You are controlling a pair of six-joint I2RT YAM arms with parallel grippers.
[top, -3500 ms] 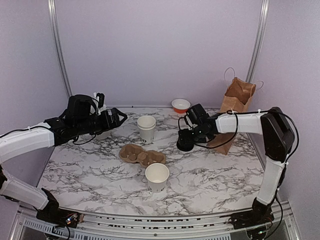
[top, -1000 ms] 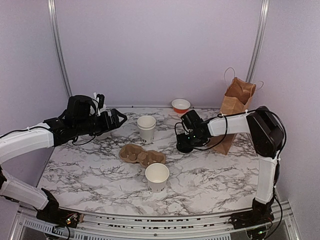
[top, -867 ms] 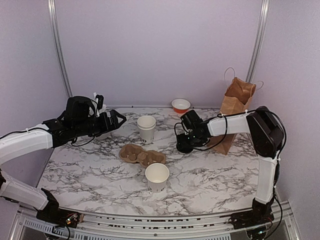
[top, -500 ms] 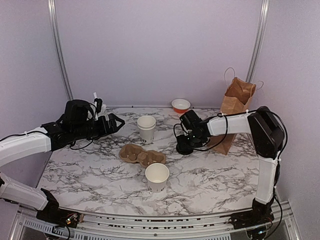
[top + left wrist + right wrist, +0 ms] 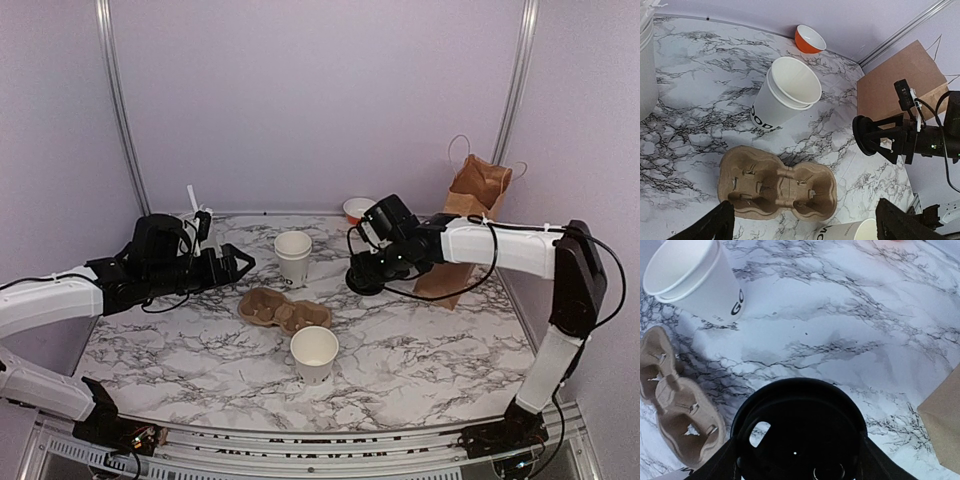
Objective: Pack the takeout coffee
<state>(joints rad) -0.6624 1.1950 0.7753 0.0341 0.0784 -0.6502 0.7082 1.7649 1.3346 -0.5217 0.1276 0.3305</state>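
No lidded cup shows, so the takeout coffee as such is out of view. My right gripper point(image 5: 368, 272) is shut on a black round lid point(image 5: 360, 279), held just above the marble between the back cup and the paper bag. In the right wrist view the lid point(image 5: 800, 430) fills the space between the fingers, and the table shows through its sip hole. A lidless white cup with dark lettering point(image 5: 293, 256) stands behind the brown cup carrier point(image 5: 284, 309). My left gripper point(image 5: 238, 264) hangs open over the left side, and its wrist view looks down on the carrier point(image 5: 775, 185).
A second lidless white cup point(image 5: 314, 354) stands in front of the carrier. A brown paper bag point(image 5: 470, 225) stands open at the back right, close to the right arm. An orange bowl point(image 5: 358, 208) sits by the back wall. A tall white holder point(image 5: 647, 60) is at the far left.
The right jaws narrowed on the black lid, lifted it off the table and carried it slightly left and back. The right elbow swung out to the right. The left gripper drifted forward and down.
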